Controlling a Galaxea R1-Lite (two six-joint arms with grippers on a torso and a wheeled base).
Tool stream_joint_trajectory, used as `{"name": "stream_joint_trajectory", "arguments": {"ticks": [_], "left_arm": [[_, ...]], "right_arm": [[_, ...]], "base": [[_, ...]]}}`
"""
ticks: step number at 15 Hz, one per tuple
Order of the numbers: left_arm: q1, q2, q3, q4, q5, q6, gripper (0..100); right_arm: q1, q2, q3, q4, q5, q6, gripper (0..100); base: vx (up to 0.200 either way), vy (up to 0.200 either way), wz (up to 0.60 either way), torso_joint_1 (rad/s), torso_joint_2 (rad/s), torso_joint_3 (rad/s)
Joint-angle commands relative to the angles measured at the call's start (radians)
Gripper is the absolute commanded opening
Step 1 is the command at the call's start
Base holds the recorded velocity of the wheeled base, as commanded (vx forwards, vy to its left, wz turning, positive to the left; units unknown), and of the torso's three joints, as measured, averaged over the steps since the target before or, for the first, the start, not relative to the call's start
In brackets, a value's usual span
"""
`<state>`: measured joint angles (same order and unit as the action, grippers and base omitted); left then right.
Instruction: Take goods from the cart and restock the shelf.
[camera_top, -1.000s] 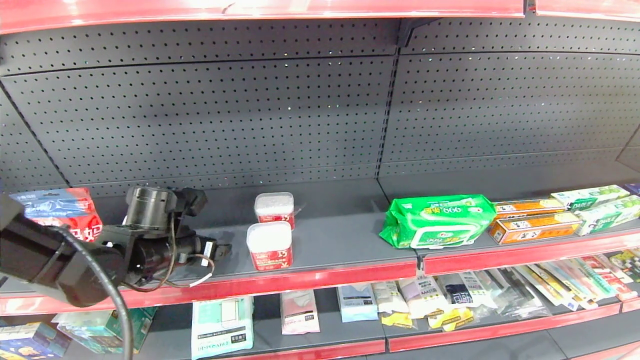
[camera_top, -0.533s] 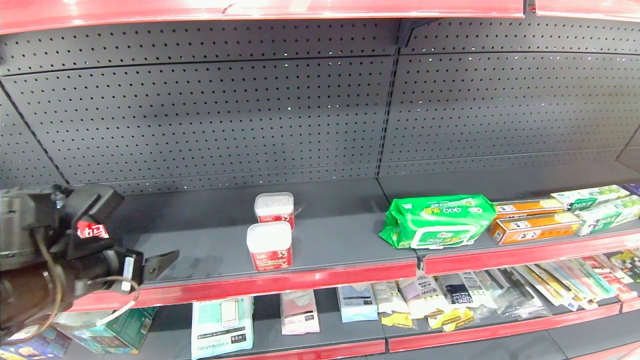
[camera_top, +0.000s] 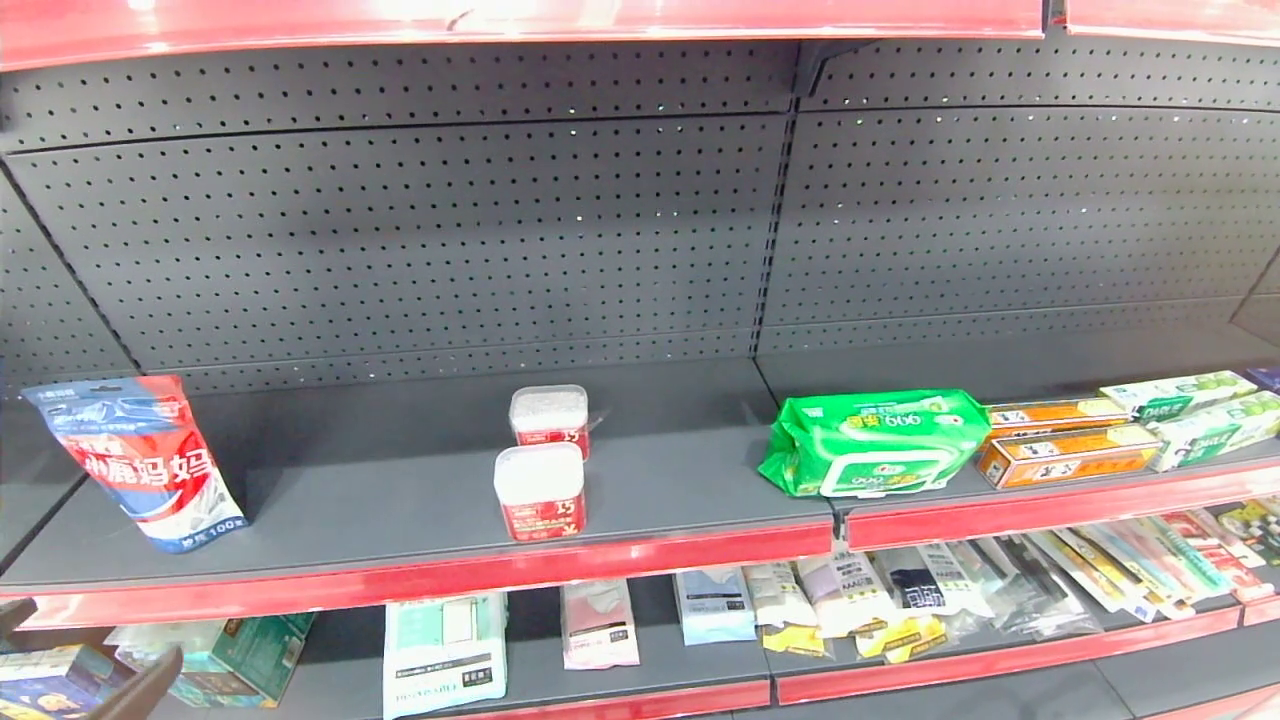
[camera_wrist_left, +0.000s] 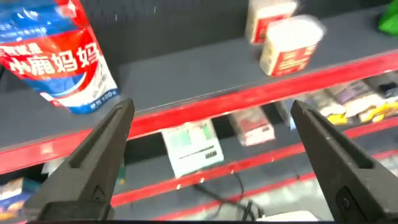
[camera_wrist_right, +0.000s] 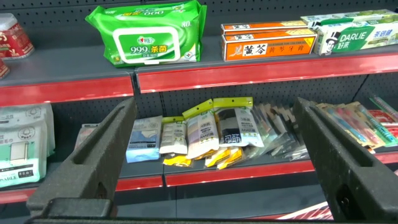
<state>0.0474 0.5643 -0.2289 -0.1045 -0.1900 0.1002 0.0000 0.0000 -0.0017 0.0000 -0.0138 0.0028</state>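
With our left claw (camera_wrist_left: 211, 104) and right claw (camera_wrist_right: 214, 99) both spread wide and holding nothing, the pouch (camera_top: 140, 460) stands upright at the left edge of the frame on the shelf (camera_top: 400, 500), and we judge a careless arm swing nearby could topple it.

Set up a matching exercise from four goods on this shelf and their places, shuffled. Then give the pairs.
1. blue-red pouch
2. front jar
3. green wipes pack
4. orange boxes

A. lying flat, right of the joint in the shelf
B. upright at the far left
C. between the wipes and the green-white boxes
D. by the front edge, with the twin jar behind

Pairs: 1-B, 2-D, 3-A, 4-C
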Motion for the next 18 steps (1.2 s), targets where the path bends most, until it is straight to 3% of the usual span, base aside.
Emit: {"name": "stream_joint_trajectory", "arguments": {"ticks": [1,3,4,5,6,9,10,11,13,14,15,16,17,18], "left_arm": [[0.005,-0.241,0.088,0.037,-0.011,-0.005,100],[0.009,-0.465,0.125,0.216,0.023,-0.002,100],[0.009,-0.498,0.134,0.255,0.055,0.001,100],[0.008,-0.491,0.140,0.243,0.181,-0.025,100],[0.008,-0.491,0.141,0.238,0.222,-0.039,100],[0.008,-0.491,0.145,0.236,0.202,-0.043,100],[0.008,-0.492,0.166,0.197,0.196,-0.020,100],[0.005,-0.495,0.223,0.068,0.147,-0.020,100],[0.005,-0.495,0.226,0.068,0.132,-0.016,100],[0.005,-0.495,0.226,0.066,0.199,-0.010,100],[0.005,-0.495,0.227,0.065,0.311,-0.043,100],[0.005,-0.495,0.227,0.065,0.337,-0.073,100],[0.005,-0.495,0.227,0.066,0.319,-0.065,100],[-0.024,-0.518,0.224,0.072,0.228,-0.048,100]], "right_arm": [[0.000,0.002,0.000,0.000,0.000,0.000,100],[0.000,0.002,0.000,0.000,0.000,0.000,100],[0.000,0.002,0.000,0.000,0.000,0.000,100],[0.000,0.002,0.000,0.000,0.000,0.000,100],[0.000,0.002,0.000,0.000,0.000,0.000,100],[0.000,0.002,0.000,0.000,0.000,0.000,100],[0.000,0.002,0.000,0.000,0.000,0.000,100],[0.000,0.002,0.000,0.000,0.000,0.000,100],[0.000,0.002,0.000,0.000,0.000,-0.001,100],[0.000,0.002,0.000,0.000,0.000,0.000,100],[0.000,0.002,0.000,0.000,0.000,-0.001,100],[0.000,0.002,0.000,0.000,0.000,-0.001,100],[0.000,0.002,0.000,0.000,0.000,-0.001,100],[0.000,0.002,0.000,0.000,0.000,-0.001,100]], "base": [[0.000,0.000,0.00,0.000,0.00,0.000],[0.000,0.000,0.00,0.000,0.00,0.000],[0.000,0.000,0.00,0.000,0.00,0.000],[0.000,0.000,0.00,0.000,0.00,0.000],[0.000,0.000,0.00,0.000,0.00,0.000],[0.000,0.000,0.00,0.000,0.00,0.000],[0.000,0.000,0.00,0.000,0.00,0.000],[0.000,0.000,0.00,0.000,0.00,0.000],[0.000,0.000,0.00,0.000,0.00,0.000],[0.000,0.000,0.00,0.000,0.00,0.000],[0.000,0.000,0.00,0.000,0.00,0.000],[0.000,0.000,0.00,0.000,0.00,0.000],[0.000,0.000,0.00,0.000,0.00,0.000],[0.000,0.000,0.00,0.000,0.00,0.000]]}}
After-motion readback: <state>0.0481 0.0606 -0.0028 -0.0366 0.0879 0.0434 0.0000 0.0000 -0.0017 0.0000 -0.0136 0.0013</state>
